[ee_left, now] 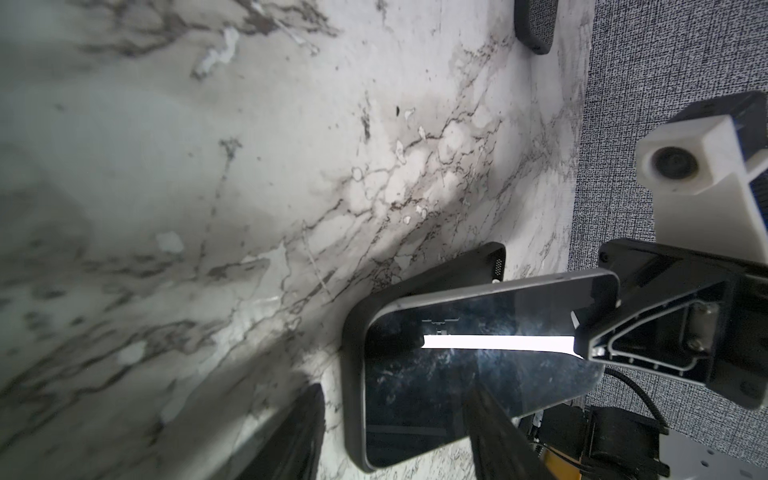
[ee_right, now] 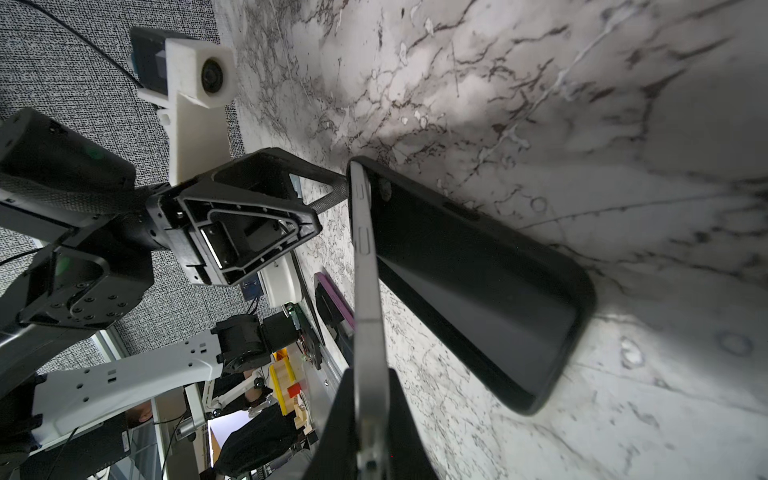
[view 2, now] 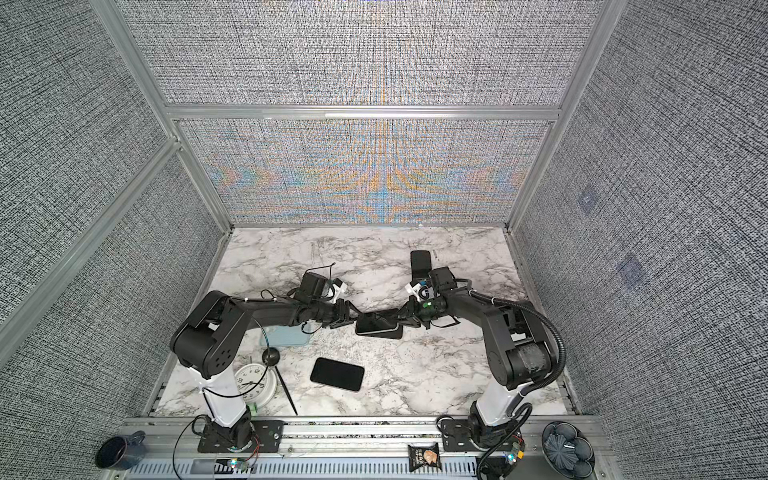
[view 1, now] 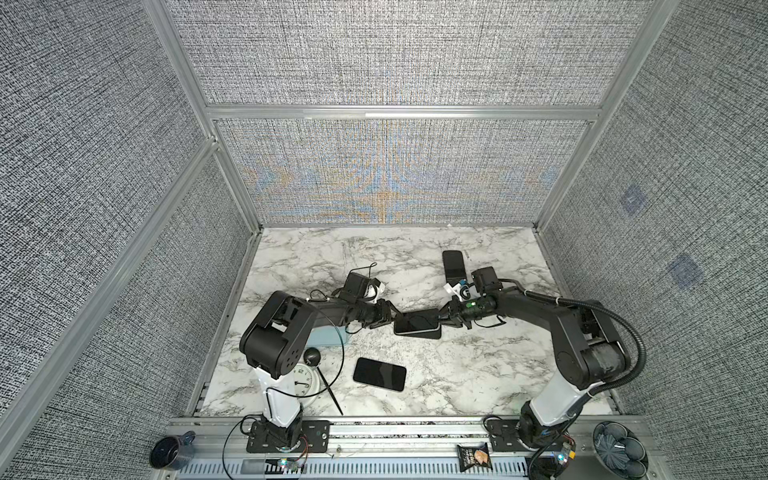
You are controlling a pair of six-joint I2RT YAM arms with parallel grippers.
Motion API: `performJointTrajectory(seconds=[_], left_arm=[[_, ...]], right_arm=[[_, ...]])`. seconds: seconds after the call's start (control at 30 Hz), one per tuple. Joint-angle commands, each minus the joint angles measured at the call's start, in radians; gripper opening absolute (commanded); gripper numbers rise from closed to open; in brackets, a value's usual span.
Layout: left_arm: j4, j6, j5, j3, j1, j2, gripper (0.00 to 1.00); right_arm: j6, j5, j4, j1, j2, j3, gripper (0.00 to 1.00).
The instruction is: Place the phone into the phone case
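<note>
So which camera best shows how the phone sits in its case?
The right wrist view: the phone is seen edge-on, one end against the case, the rest tilted up off it. The left wrist view shows its screen over the case; both top views show the phone small.

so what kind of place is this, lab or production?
Likely a robot lab test cell: grey fabric panels on an aluminium frame, left arm and right arm bolted to a rail, marble-look tabletop.

Two phones (view 1: 417, 322) (view 1: 379, 374); two black cases (view 1: 434, 335) (view 1: 453, 264); one pale blue case (view 1: 330, 336); one clock (view 1: 307, 380); one mug (view 1: 170, 452); one snack packet (view 1: 473, 457)
</note>
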Motion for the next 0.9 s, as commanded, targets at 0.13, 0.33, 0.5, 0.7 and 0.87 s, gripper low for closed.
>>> performJointTrajectory(seconds=[0.13,0.33,0.5,0.7,0.87], left_arm=[[-0.004,0.005,0.001,0.002,0.001,-0.012,0.56],[0.002,0.000,-0.005,-0.022,0.000,-0.029,0.56],[0.010,-0.004,-0.020,-0.062,-0.001,-0.058,0.56],[0.008,-0.004,-0.030,-0.089,0.001,-0.091,0.56],[-0.003,0.001,-0.031,-0.089,0.001,-0.106,0.56]], right_arm=[[-0.014,0.044,-0.040,0.002,0.044,0.010,0.00],[-0.012,0.042,-0.042,0.017,0.082,0.045,0.00],[-0.003,0.049,-0.038,0.045,0.118,0.083,0.02],[-0.010,0.075,-0.056,0.064,0.161,0.113,0.10],[-0.028,0.111,-0.096,0.074,0.190,0.152,0.15]])
